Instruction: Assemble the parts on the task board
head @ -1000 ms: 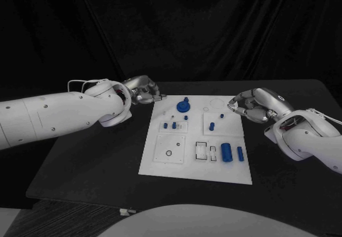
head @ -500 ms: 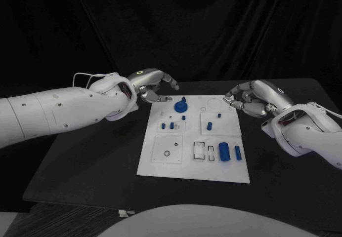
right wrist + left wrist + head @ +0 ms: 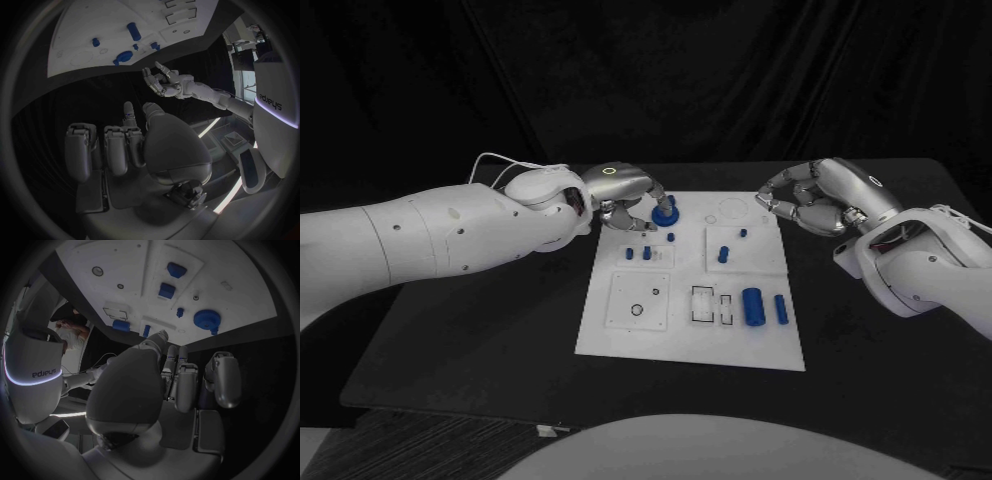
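Left hand nearer, fingers apart, empty, just beside round blue knob at task board far edge. Right hand curled, empty.

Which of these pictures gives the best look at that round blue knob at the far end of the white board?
The left wrist view: the knob lies unobstructed. In the head view the left hand partly hides it; in the right wrist view it looks tiny.

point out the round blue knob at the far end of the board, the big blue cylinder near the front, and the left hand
round blue knob [image 3: 666, 213], head view, on its top face.
big blue cylinder [image 3: 754, 306], head view, mid-body.
left hand [image 3: 626, 198], head view, back of the hand.
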You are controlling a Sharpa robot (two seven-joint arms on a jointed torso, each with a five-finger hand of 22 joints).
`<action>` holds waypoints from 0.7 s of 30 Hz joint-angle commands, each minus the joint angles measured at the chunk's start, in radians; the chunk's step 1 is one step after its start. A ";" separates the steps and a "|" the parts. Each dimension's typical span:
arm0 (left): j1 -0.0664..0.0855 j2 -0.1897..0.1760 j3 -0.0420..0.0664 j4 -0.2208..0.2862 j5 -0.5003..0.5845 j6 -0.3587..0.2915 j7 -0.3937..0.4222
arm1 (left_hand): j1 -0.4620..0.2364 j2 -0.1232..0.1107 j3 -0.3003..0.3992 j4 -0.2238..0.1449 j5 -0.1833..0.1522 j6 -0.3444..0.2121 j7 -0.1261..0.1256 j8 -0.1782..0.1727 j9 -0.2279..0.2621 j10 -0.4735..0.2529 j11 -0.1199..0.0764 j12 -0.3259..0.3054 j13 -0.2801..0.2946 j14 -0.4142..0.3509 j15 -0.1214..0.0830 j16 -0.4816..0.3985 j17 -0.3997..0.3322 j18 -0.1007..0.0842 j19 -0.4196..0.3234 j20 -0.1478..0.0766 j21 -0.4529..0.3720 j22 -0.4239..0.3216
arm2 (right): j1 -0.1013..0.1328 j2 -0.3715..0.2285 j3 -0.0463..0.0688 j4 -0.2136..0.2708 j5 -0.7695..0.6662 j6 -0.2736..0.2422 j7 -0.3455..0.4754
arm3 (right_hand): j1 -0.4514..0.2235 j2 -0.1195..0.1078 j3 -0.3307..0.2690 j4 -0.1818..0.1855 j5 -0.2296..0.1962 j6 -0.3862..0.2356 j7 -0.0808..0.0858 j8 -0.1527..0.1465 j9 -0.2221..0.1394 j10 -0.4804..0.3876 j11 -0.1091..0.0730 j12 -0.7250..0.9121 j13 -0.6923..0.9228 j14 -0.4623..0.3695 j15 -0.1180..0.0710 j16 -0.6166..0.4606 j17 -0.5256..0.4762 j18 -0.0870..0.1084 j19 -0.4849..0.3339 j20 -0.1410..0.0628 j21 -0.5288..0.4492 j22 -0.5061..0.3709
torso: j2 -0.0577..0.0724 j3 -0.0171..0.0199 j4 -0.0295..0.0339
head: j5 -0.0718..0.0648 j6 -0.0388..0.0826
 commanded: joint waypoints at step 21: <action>-0.003 0.112 0.001 -0.078 -0.038 0.076 -0.055 | -0.028 -0.024 0.080 -0.031 0.019 0.012 0.012 -0.005 -0.059 0.058 0.012 0.031 -0.070 0.043 0.003 0.014 0.105 0.026 0.001 0.007 0.006 0.184 | 0.001 0.027 0.001 -0.006 -0.006 0.005 -0.028 | 0.015 -0.015 0.032 0.007 0.005 0.004 -0.004 -0.020 0.015 0.085 -0.004 -0.014 0.217 0.098 -0.006 -0.007 0.223 0.009 0.054 -0.002 -0.021 0.242 | 0.010 -0.0372 0.0028 | -0.002 0.000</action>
